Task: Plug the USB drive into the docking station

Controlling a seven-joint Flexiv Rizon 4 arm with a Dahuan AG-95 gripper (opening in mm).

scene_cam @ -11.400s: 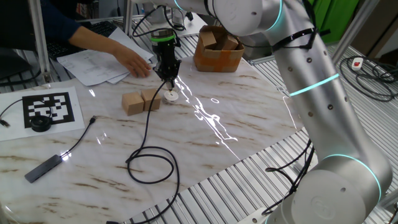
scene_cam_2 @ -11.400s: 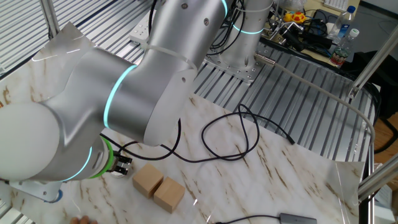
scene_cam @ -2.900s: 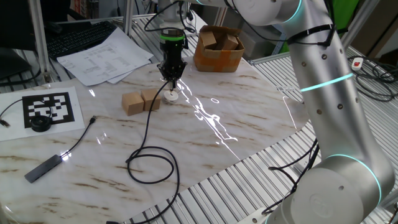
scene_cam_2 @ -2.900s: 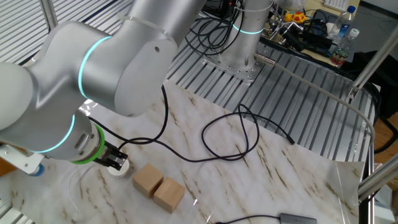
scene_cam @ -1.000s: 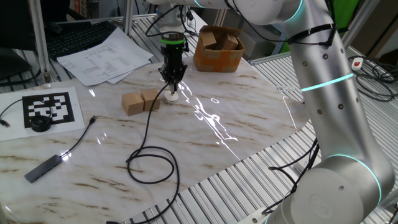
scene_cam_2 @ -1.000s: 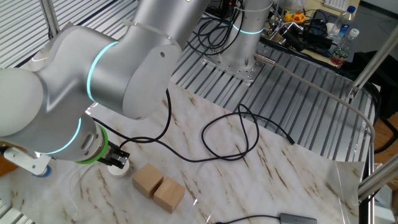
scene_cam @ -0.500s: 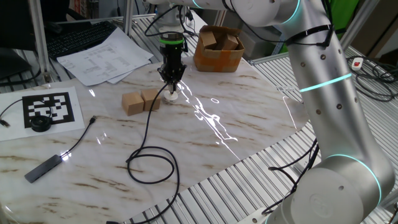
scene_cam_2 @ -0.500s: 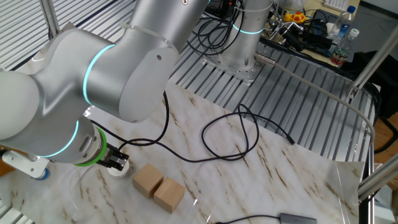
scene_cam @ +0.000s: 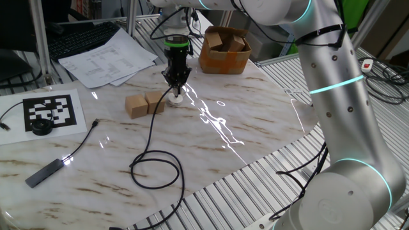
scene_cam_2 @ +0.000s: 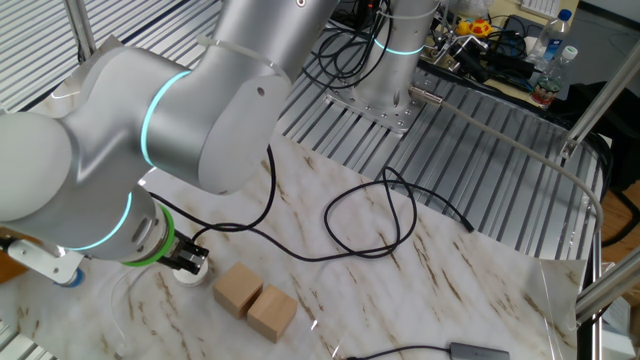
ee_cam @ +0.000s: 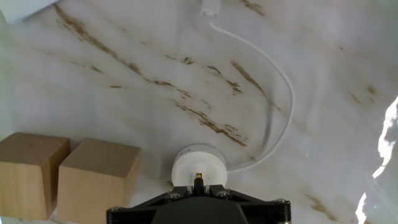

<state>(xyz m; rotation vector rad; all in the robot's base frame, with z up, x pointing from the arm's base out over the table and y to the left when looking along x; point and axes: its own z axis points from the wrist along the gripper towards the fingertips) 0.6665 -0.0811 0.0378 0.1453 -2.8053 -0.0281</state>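
We hold the USB drive right over the white disc on the marble table (scene_cam: 255, 121).

Largest first: our arm (scene_cam: 332, 83) reaches across the table, and our gripper (scene_cam: 176, 86) points steeply down at the docking station (ee_cam: 198, 167), a small round white disc lying just beside the nearer of two tan wooden blocks (scene_cam: 146, 103). A cardboard box (scene_cam: 224, 50) sits behind it, papers (scene_cam: 105, 59) lie near the far edge, and a printed marker sheet (scene_cam: 52, 111) lies well apart to the side. From the hand view, our claw is almost fully closed, pinching the USB drive (ee_cam: 198, 181), whose small tip is over the disc's middle; we cannot tell whether it is seated. A black cable (scene_cam: 156, 160) loops away over the marble, and a thin white cord (ee_cam: 273, 93) curves out from the disc.
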